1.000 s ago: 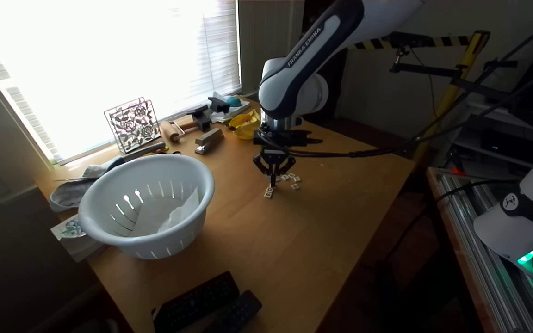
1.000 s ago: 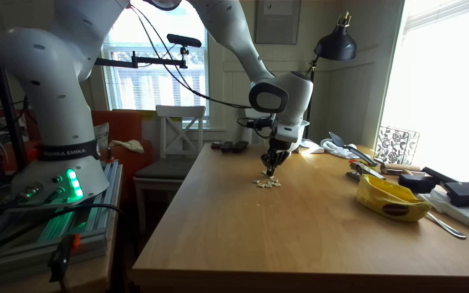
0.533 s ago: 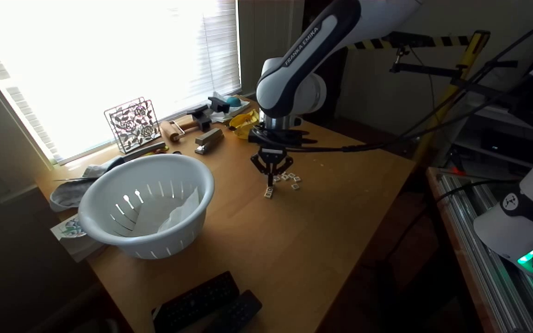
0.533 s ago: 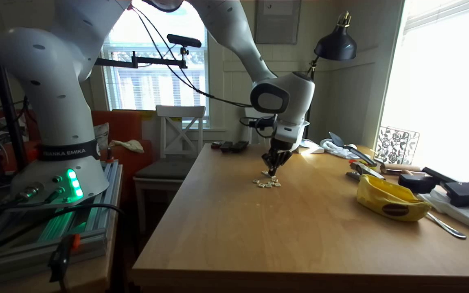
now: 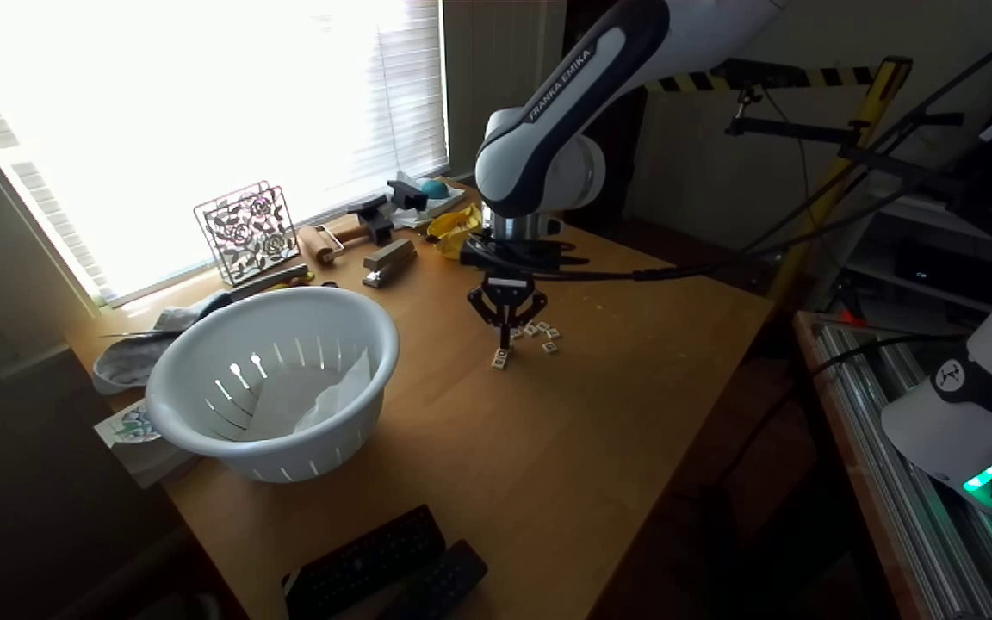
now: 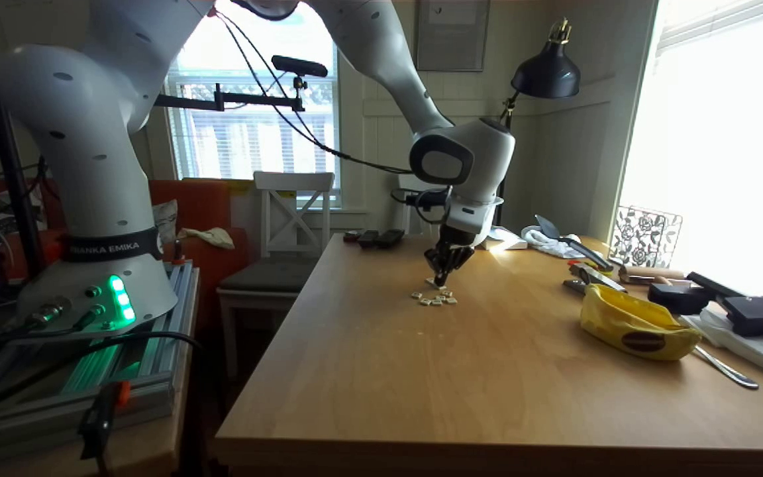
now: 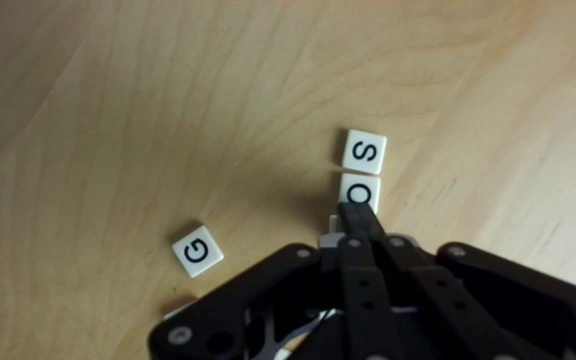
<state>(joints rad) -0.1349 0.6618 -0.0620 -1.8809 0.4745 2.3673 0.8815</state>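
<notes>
Seen in the wrist view, my gripper is shut, its fingertips pressed together with nothing between them. The tips overlap the lower edge of a white letter tile marked O; whether they touch it I cannot tell. A tile marked S lies just beyond it, nearly in line, with a thin gap. Part of another pale tile shows beside the fingers, mostly hidden. Off to the left lies a tile marked G. In both exterior views the gripper points down at the tabletop, beside several loose tiles.
A large white colander stands on the wooden table, with dark remotes near it. Along the window side lie a stapler, a metal rose-pattern holder and a yellow banana-like pouch.
The gripper has shifted slightly, a little leftward in an exterior view, staying low and shut over the tile pair. The tiles look almost unmoved.
</notes>
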